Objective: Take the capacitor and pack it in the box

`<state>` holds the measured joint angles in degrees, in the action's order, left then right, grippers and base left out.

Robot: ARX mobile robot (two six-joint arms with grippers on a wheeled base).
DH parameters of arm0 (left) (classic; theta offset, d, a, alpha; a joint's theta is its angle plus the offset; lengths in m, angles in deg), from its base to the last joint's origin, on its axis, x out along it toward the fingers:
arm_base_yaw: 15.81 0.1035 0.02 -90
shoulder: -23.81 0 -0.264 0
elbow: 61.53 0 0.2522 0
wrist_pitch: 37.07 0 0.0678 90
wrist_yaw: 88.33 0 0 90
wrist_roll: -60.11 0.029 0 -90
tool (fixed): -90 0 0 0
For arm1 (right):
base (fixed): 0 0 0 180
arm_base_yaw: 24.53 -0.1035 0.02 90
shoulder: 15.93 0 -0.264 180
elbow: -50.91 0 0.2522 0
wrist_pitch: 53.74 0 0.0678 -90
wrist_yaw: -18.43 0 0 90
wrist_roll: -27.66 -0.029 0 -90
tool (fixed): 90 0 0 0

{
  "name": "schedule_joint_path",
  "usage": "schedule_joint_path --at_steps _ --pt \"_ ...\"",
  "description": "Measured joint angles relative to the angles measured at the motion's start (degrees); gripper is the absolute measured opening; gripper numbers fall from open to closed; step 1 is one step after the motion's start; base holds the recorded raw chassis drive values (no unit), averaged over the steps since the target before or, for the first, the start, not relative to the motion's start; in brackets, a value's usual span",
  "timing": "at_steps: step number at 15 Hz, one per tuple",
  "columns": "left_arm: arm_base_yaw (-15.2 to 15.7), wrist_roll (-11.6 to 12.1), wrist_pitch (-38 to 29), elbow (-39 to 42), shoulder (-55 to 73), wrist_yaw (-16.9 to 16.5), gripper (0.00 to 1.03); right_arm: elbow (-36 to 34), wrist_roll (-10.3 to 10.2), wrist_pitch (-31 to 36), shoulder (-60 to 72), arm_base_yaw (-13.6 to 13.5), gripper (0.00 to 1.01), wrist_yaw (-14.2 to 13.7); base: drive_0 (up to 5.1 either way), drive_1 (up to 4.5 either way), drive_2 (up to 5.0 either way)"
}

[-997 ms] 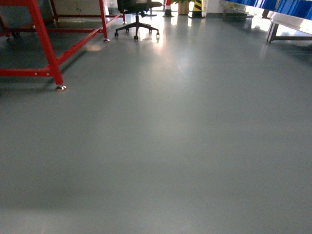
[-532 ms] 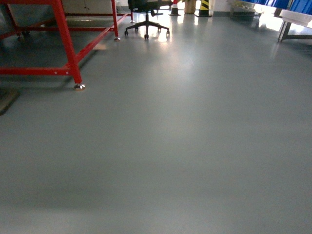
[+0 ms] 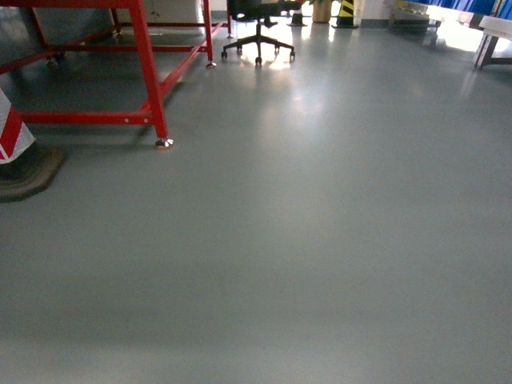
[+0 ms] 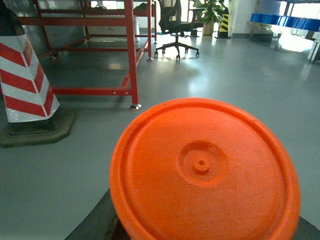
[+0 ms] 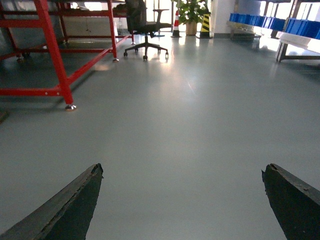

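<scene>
Head view looks down on a wide grey floor (image 3: 320, 240). At far left a red-and-white striped cone (image 3: 12, 132) on a dark base is cut off by the frame edge. Beside it stands a red metal frame (image 3: 148, 72), its top out of view. A black office chair (image 3: 258, 36) sits at the top, only its wheeled base visible. Neither arm appears here, and no box shows in any view.

Left wrist view is partly blocked by an orange disc (image 4: 205, 170) held close to the lens; the left gripper's finger spread cannot be told.

Right wrist view shows the right gripper (image 5: 182, 200), its dark fingers (image 5: 75, 200) spread wide apart above bare floor, blue bins (image 5: 265, 21) far right.
</scene>
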<state>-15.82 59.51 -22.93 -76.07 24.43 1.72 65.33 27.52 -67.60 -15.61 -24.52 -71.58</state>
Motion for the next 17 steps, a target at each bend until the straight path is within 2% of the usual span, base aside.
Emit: schedule_joint_path --at_steps 17 --pt "0.00 0.00 -0.02 0.00 0.00 -0.04 0.44 0.00 0.00 -0.24 0.00 0.00 0.98 0.00 -5.0 2.42 2.4"
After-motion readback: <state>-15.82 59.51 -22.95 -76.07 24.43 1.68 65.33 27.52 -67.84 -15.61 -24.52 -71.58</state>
